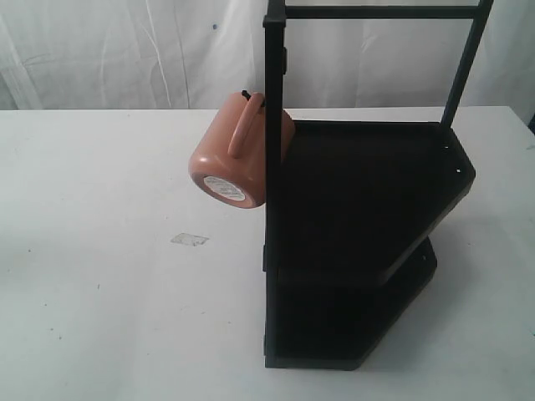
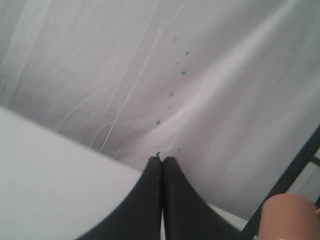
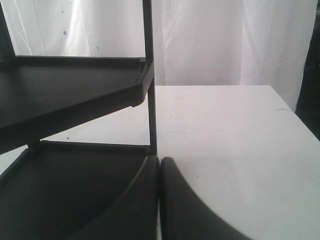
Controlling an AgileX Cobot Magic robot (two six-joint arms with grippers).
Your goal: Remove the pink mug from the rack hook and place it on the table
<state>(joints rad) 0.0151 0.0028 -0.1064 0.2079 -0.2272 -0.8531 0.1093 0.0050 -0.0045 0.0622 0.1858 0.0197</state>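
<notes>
At upper centre of the exterior view, one pink mug hangs by its loop handle on the rack hook, clear of the desk and against the upright post of the single black rack. The handle hides most of the hook, and only a short black tip shows. The mug's base faces the camera with one round whitish sticker whose print is too small to read; its inside is turned away and unseen. The rack has two shelves, and its top is cut off by the upper edge of the frame. One scrap of clear tape lies on the desk at left centre. Each of the two grippers shows only in its own wrist view. The left gripper is closed with its fingers pressed together on nothing, against a white curtain, with only a cropped curve of the mug at that picture's edge. The right gripper is likewise closed and empty, beside the rack's lower shelf.
</notes>
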